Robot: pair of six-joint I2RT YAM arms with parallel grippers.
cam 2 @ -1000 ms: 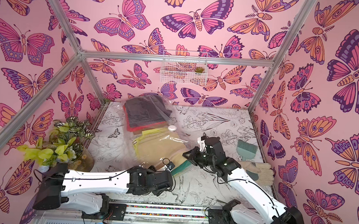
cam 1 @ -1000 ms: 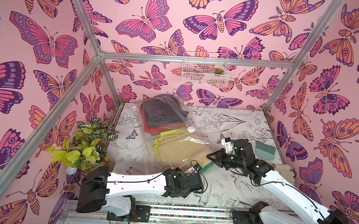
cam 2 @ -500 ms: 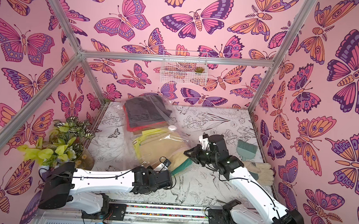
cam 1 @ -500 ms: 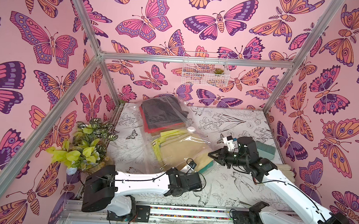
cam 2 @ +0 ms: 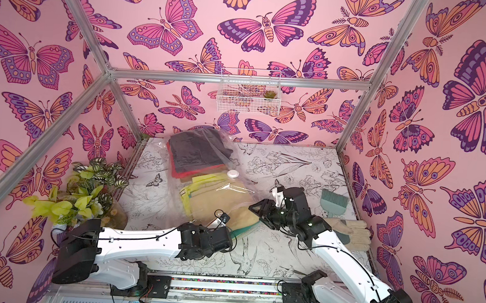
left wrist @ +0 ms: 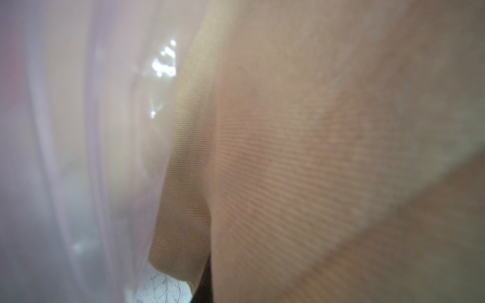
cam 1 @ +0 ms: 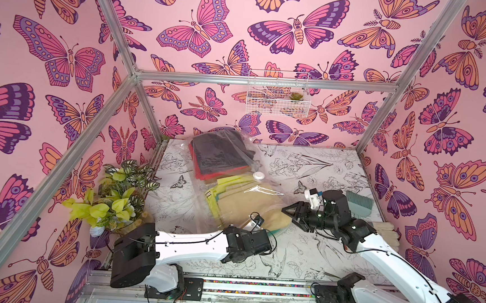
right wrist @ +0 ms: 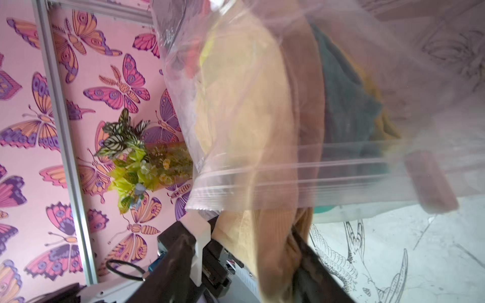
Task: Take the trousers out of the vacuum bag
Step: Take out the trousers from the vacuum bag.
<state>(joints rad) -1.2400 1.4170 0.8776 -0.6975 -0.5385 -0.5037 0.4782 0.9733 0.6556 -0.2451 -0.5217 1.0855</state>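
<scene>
The trousers (cam 1: 240, 207) lie stacked inside the vacuum bag (cam 1: 265, 190) at the centre of both top views. Black lies over red toward the upper part, yellow and tan sit lower down, and teal shows at the bag's mouth. In the right wrist view, at lower centre, we see the left gripper (right wrist: 262, 249) clenched on the bag's plastic near its mouth. The right gripper (cam 1: 290, 215), right of centre, has its jaws spread just beside the mouth; we cannot tell whether they touch plastic.
</scene>
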